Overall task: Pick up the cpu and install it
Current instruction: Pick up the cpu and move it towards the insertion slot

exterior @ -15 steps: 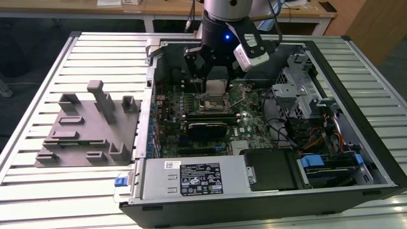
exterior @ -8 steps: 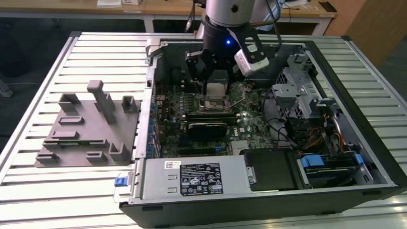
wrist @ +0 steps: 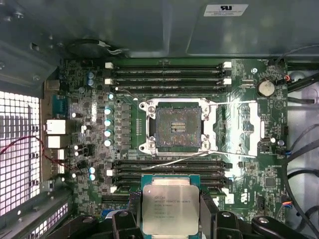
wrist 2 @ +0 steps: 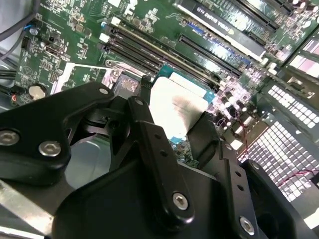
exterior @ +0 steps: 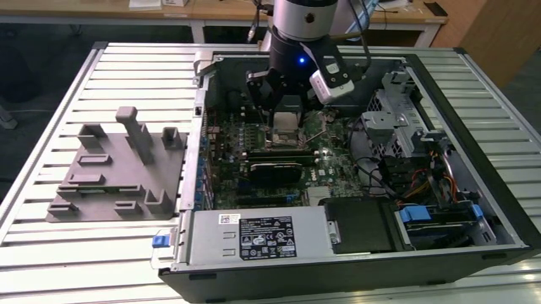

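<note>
Pincer [wrist: 171, 218] closed part-way on the cpu [wrist: 170, 209], one dark finger [wrist: 210, 213] against each of two opposite edges; jaws only as far apart as the chip is wide. Chip held flat, silvery metal top facing the first wrist camera, teal-tan rim showing round it. In the second wrist view the pale cpu [wrist 2: 175, 105] sits between the black fingers [wrist 2: 152, 134], clear of the board under it. In the exterior view the pincer [exterior: 286, 118] hangs inside the open computer case [exterior: 473, 209] with the cpu [exterior: 286, 121] at its tips. Directly beneath the pincer: the socket [wrist: 178, 127], load frame swung open, thin wire lever [wrist: 174, 162] raised, contact field bare, chip not seated. Either side of the socket: rows of black memory slots [wrist: 167, 74], all on the green motherboard [wrist: 249, 189]. Further out from the pincer, within the case: a grey power supply [exterior: 253, 237] and a bundle of cables [exterior: 414, 183]. Outside the case, well apart from the pincer on the exterior view's left: a grey moulded fixture [exterior: 114, 171] lying on the slatted table [exterior: 50, 253].
</note>
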Robot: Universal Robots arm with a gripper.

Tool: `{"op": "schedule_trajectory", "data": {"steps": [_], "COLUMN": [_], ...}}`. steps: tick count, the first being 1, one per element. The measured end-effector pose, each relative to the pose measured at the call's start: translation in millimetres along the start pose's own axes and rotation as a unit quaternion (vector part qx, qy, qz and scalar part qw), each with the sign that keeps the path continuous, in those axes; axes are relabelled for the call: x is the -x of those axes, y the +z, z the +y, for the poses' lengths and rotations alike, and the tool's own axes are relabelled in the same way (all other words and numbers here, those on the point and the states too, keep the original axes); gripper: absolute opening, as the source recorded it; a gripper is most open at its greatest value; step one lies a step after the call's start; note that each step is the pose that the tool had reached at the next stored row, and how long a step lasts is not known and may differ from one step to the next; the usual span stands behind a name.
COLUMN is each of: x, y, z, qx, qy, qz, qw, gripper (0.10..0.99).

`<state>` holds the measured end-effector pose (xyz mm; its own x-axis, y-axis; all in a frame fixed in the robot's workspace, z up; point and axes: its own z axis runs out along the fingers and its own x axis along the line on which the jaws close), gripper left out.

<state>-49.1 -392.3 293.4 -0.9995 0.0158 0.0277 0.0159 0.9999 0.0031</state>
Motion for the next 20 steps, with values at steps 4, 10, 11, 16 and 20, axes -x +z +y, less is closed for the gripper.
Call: {"op": "schedule_trajectory", "data": {"steps": [4,10,11,16,20], "x": [0.0,0.1,0.2,0.2,0.4], "y": [3.1,10.5,11.6,17.4,22.4], "z": [5.7,11.6,12.3,15.9,18.9], "qx": [0.0000,0.0002,0.0001,0.0001,0.0000], "qy": [0.000,-0.002,-0.003,-0.006,-0.008], "qz": [-0.0005,-0.0070,-0.0081,-0.0143,-0.0192], "qw": [1.0000,1.0000,1.0000,0.9999,0.9998], "gripper": [0.545,0.545,0.545,0.545,0.545]}}
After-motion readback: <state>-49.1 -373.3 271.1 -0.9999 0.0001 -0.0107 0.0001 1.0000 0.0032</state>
